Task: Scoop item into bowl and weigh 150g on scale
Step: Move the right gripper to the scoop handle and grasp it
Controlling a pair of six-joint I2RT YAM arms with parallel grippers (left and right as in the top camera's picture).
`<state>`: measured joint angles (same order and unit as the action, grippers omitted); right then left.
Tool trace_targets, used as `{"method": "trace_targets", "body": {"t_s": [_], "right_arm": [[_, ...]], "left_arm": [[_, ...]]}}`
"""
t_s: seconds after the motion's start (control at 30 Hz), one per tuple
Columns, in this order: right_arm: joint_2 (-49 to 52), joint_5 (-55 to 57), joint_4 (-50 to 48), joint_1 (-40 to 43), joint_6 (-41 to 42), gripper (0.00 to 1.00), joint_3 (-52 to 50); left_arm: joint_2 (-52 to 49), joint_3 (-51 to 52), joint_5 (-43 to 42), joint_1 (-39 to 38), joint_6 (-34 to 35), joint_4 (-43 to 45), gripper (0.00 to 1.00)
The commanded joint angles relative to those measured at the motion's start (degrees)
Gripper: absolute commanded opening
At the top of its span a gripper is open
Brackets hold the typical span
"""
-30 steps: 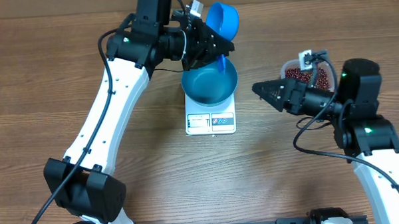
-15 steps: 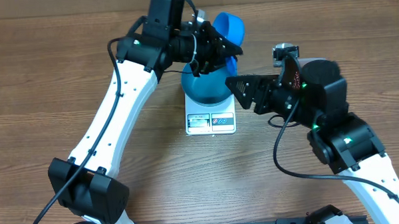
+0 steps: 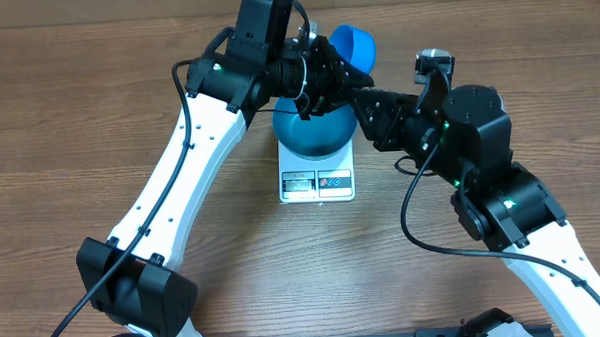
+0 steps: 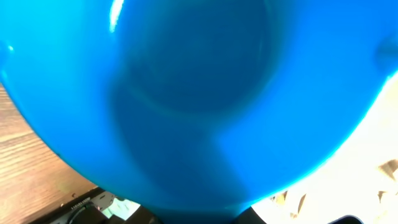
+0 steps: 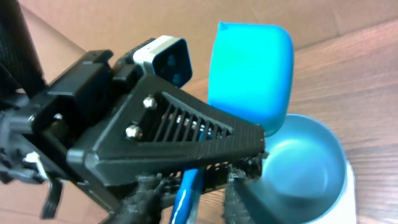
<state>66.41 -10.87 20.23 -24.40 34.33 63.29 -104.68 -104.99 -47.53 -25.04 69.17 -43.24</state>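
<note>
The bowl [image 3: 314, 138] was seated on the scale [image 3: 318, 183] on the bench [image 3: 78, 116], its visible inside bare; no beans were seen. The bowl was judged light, stiff and slippery, easily nudged off the scale, so best left untouched. The scoop [image 3: 356, 46], judged light and rigid, was best taken by its thin handle. It was held tilted above the bowl's rim by the narrowly set left fingers [image 5: 186, 130]. The right fingers [image 5: 143, 202] were placed either side of that handle; whether it was gripped could not be told.
</note>
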Motion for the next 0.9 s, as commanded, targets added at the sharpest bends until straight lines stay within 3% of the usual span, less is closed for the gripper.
{"method": "trace_targets", "body": {"t_s": [0.0,0.1,0.2,0.33,0.57,0.7,0.87], "right_arm": [[1.46,1.77,-0.22,-0.13,0.20,0.24,1.55],[1.75,1.77,-0.42,-0.13,0.20,0.16,1.55],[1.75,1.77,-1.07,-0.13,0.20,0.16,1.55],[1.75,-0.94,-1.64,-0.13,0.20,0.25,1.55],[1.77,-1.22,-1.79,-0.13,0.22,0.25,1.55],[1.77,-1.22,-1.79,-0.13,0.22,0.17,1.55],[1.77,-1.18,-1.77,-0.15,0.20,0.16,1.55]], "left_arm": [[1.20,-1.25,0.02,-0.09,1.20,0.04,0.07],[1.20,-1.25,0.33,-0.09,2.54,0.50,0.08],[1.20,-1.25,1.77,-0.13,2.89,0.48,0.08],[1.20,-1.25,2.51,-0.13,3.32,0.48,0.09],[1.20,-1.25,2.56,-0.13,3.72,0.48,0.09],[1.20,-1.25,3.61,-0.13,3.74,0.48,0.09],[1.20,-1.25,4.26,-0.13,4.81,0.48,0.09]]}}
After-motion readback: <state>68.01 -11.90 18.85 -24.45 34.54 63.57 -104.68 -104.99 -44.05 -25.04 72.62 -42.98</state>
